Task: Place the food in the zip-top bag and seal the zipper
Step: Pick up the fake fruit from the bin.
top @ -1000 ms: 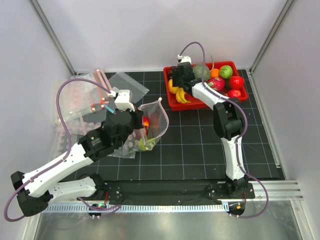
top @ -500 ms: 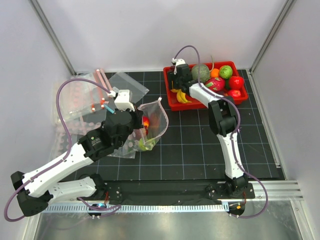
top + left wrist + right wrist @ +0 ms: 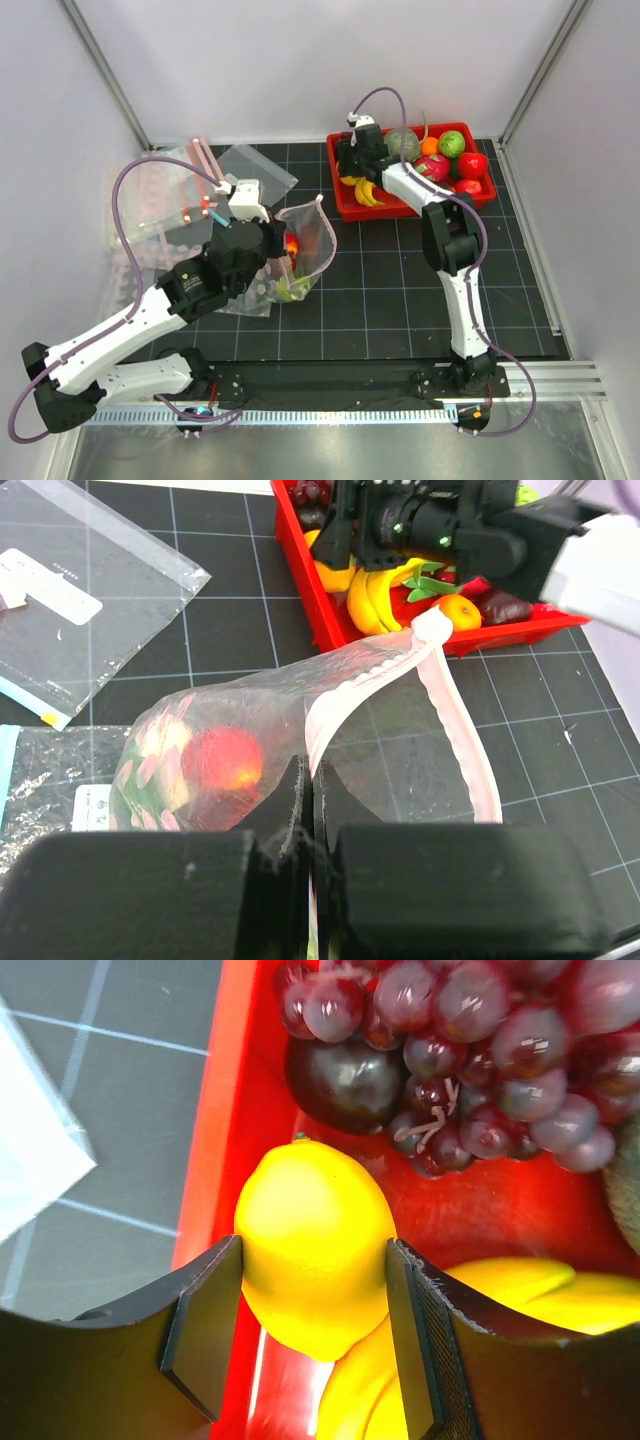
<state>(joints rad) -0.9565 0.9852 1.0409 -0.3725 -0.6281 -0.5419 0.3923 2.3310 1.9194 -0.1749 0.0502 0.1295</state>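
My left gripper [image 3: 310,780] is shut on the near edge of the clear zip-top bag [image 3: 250,740] and holds its mouth open; the pale pink zipper strip [image 3: 455,720] loops to the right. A red apple [image 3: 225,760] and a green item [image 3: 293,290] lie inside the bag [image 3: 305,245]. My right gripper [image 3: 312,1290] is down in the left end of the red tray [image 3: 215,1110], its pads pressed on both sides of the yellow lemon [image 3: 315,1230]. In the top view the right gripper [image 3: 352,170] hides part of the lemon.
Purple grapes [image 3: 480,1020] and a dark plum [image 3: 345,1080] lie just beyond the lemon, bananas [image 3: 520,1290] to its right. The tray [image 3: 345,205] also holds a melon [image 3: 402,143], an orange, a green fruit and red fruits [image 3: 472,165]. Spare clear bags [image 3: 150,200] lie at the left.
My right wrist has shifted slightly over the tray's left end. The left arm and the bag have not moved.
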